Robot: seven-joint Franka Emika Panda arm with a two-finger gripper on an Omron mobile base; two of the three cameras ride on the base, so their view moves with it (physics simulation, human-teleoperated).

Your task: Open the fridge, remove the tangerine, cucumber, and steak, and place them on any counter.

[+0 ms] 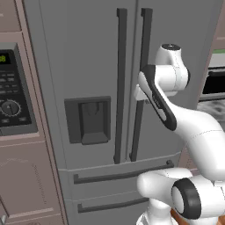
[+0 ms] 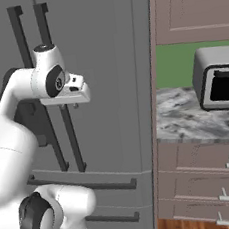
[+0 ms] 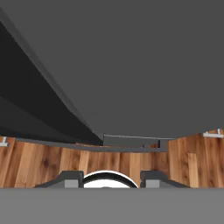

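Fridge [image 1: 88, 66] doors closed, dead ahead of the base. Gripper [image 2: 75, 104] at the right door's handle [image 2: 67, 127], pointing down; fingers [image 3: 70, 178] apart, holding nothing. Counter [image 2: 197, 119] to the right, carrying a toaster oven [image 2: 218, 79].

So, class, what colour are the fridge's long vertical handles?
Dark, near black, on the grey fridge; clearest in the left base view.

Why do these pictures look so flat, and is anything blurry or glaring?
Left base view: even light, no glare on the fridge, edges slightly soft. Right base view: same flat light; the counter marbling looks smeared. Hand view: the fridge face is dark, featureless grey.
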